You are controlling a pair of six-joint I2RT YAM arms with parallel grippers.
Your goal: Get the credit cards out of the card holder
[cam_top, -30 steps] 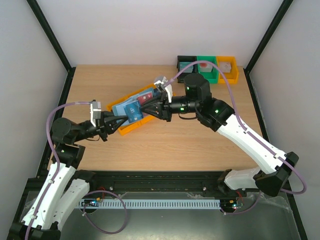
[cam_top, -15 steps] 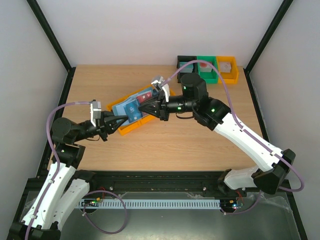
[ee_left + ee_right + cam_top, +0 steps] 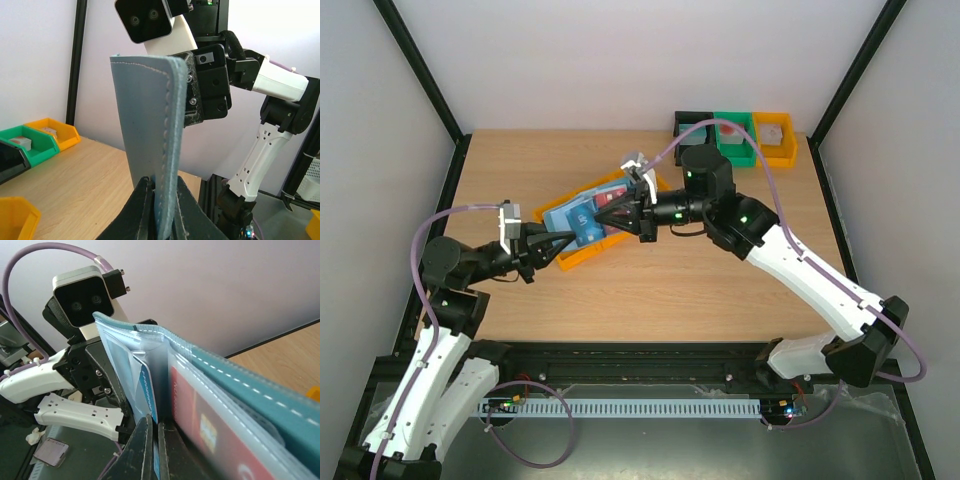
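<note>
The blue-grey card holder (image 3: 578, 213) hangs open above an orange bin (image 3: 582, 254), held between both arms. My left gripper (image 3: 558, 243) is shut on the holder's stitched edge (image 3: 161, 165), the fingers (image 3: 187, 212) pressed to both sides. In the right wrist view, my right gripper (image 3: 155, 434) is shut on the edge of a blue credit card (image 3: 148, 390) that sits in a clear sleeve. A red credit card (image 3: 210, 432) lies in the neighbouring sleeve, and it also shows from above as the red card (image 3: 611, 198). A dark card does not show.
Three small bins stand at the back right: black (image 3: 691, 124), green (image 3: 736, 139) and orange (image 3: 776, 136), the last two with small items inside. The two wrists face each other closely over the left-centre of the wooden table (image 3: 720, 270).
The right gripper's jaws have closed onto the blue card and the right wrist has edged slightly left toward the holder. The left arm has kept still, gripping the holder.
</note>
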